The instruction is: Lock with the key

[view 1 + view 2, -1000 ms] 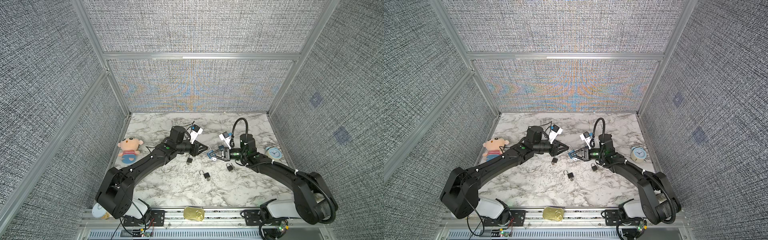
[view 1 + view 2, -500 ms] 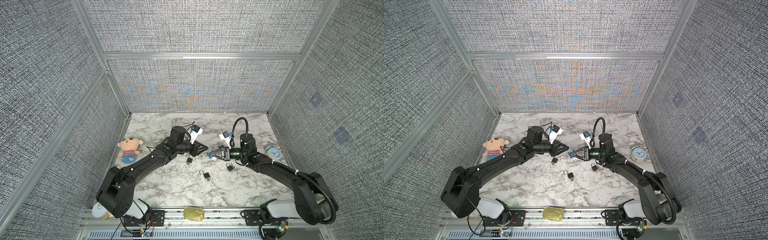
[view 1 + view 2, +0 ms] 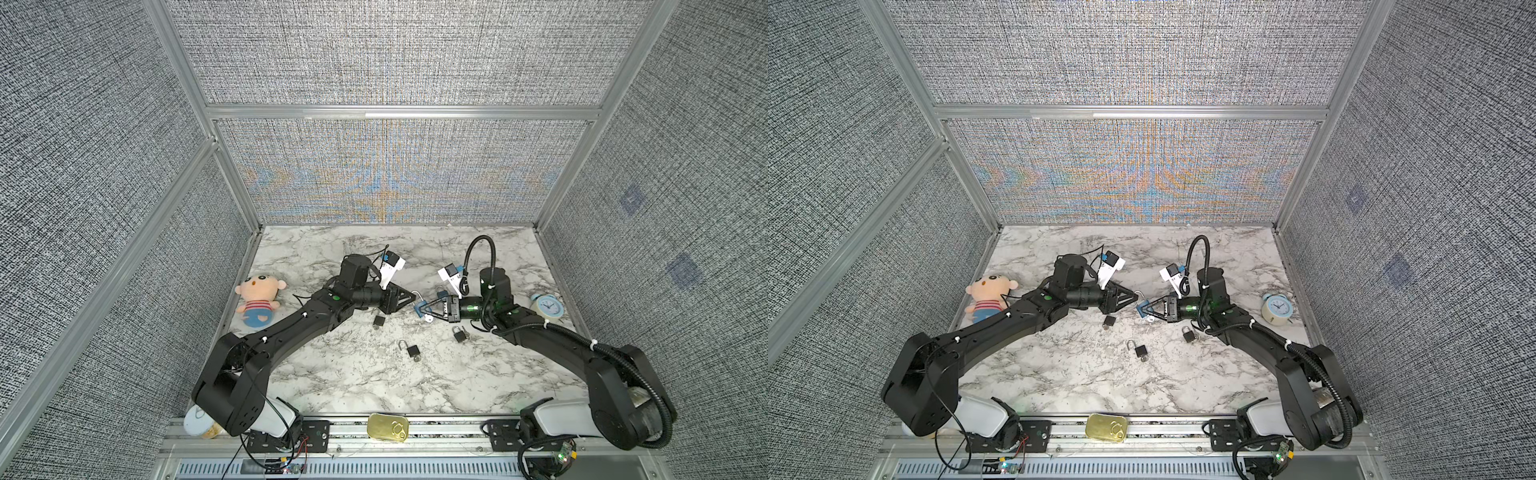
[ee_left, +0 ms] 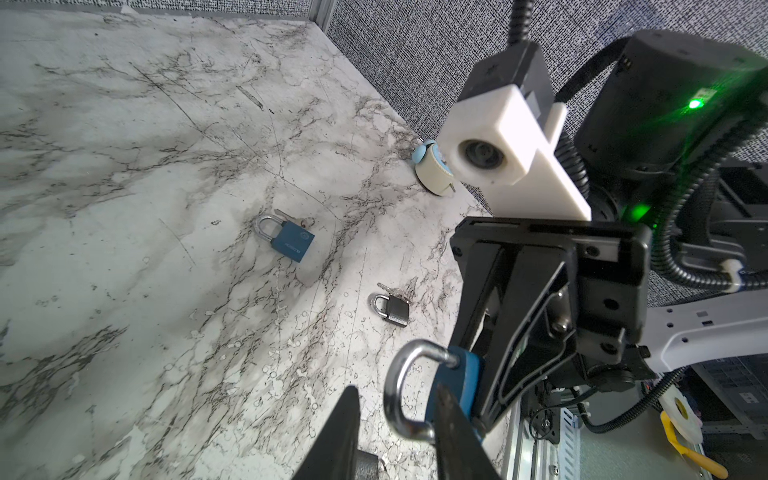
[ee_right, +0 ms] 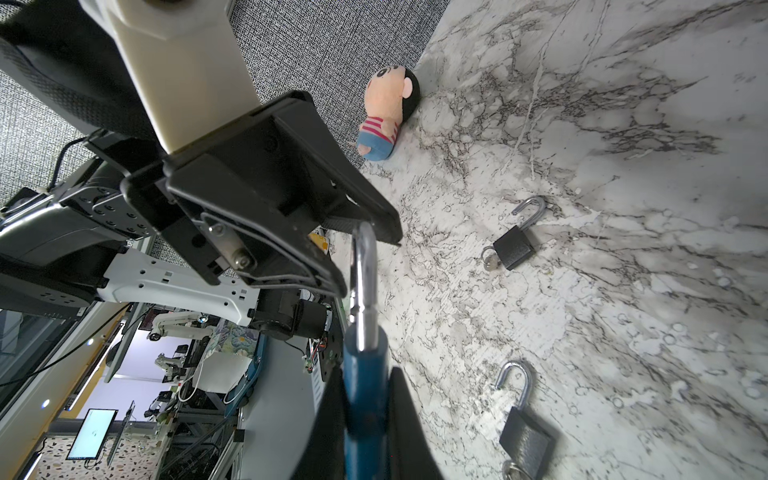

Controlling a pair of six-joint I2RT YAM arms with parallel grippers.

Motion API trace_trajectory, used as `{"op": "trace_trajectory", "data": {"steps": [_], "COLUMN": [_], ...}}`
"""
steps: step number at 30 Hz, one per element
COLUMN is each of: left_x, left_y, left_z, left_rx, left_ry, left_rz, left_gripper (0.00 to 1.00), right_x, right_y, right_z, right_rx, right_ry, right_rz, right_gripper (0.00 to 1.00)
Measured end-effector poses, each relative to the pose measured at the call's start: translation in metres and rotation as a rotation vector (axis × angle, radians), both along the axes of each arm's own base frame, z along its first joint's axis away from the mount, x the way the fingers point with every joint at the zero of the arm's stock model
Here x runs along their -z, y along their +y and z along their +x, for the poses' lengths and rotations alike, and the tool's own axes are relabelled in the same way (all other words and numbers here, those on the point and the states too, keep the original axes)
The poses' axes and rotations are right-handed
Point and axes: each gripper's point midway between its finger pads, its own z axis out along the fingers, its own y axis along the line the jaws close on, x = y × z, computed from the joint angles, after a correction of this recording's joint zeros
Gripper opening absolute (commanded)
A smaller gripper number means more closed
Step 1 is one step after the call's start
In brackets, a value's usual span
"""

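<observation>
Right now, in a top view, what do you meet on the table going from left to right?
Stuffed doll → first black padlock → middle black padlock → third black padlock → alarm clock.

Top views share the table (image 3: 353, 374); wrists apparently close.

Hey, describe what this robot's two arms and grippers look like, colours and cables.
The left arm and right arm are black links on white bases, each with a green indicator light. The left gripper and right gripper have black, tapering, open-framed fingers and a white boxy wrist camera. A ribbed black hose with white cable ties runs along the right arm.
</observation>
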Motion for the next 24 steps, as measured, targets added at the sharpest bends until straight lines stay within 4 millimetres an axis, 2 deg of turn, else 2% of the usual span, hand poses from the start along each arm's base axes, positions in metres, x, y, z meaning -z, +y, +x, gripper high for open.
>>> {"op": "trace_trajectory", "data": {"steps": [24], "left_x": [-0.0013], "left_y": [-0.0047], "left_z": [0.0043], "left_rx": [0.006], "left_ry": [0.01], "left_rz": [-0.05], "left_gripper": [0.28], "right_x": [0.0019], "right_y": [0.0003], "right_z": [-0.0002], "right_rx": [-0.001], "right_ry": [0.007], "right_rz": [-0.003], "right_gripper": [0.0]}}
